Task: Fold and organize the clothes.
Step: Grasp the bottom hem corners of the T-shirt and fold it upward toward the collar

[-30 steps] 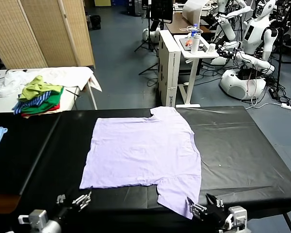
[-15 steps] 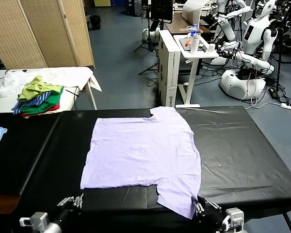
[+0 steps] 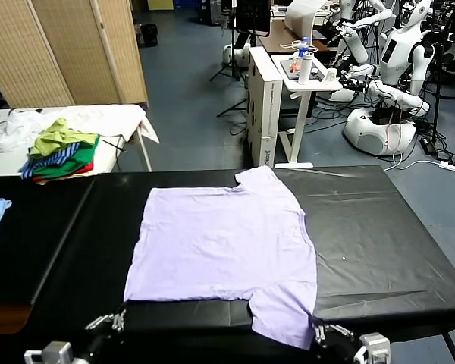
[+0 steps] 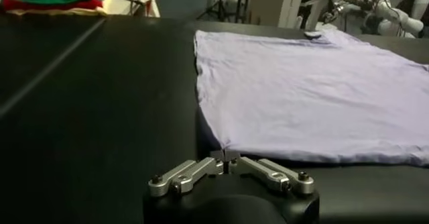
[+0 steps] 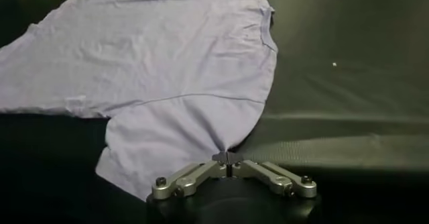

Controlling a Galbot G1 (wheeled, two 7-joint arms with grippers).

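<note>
Along the frame's bottom edge, both claws have just closed: left claw (image 4: 226,157) clamps the T-shirt's (image 3: 224,243) hem corner, right claw (image 5: 228,157) its sleeve, ready for folding.

Both grippers, left (image 4: 226,156) and right (image 5: 228,157), pinch closed.

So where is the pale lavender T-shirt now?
The pale lavender T-shirt lies flat mid-table on the black table, head view; left gripper and right gripper pinch its near corners.
</note>
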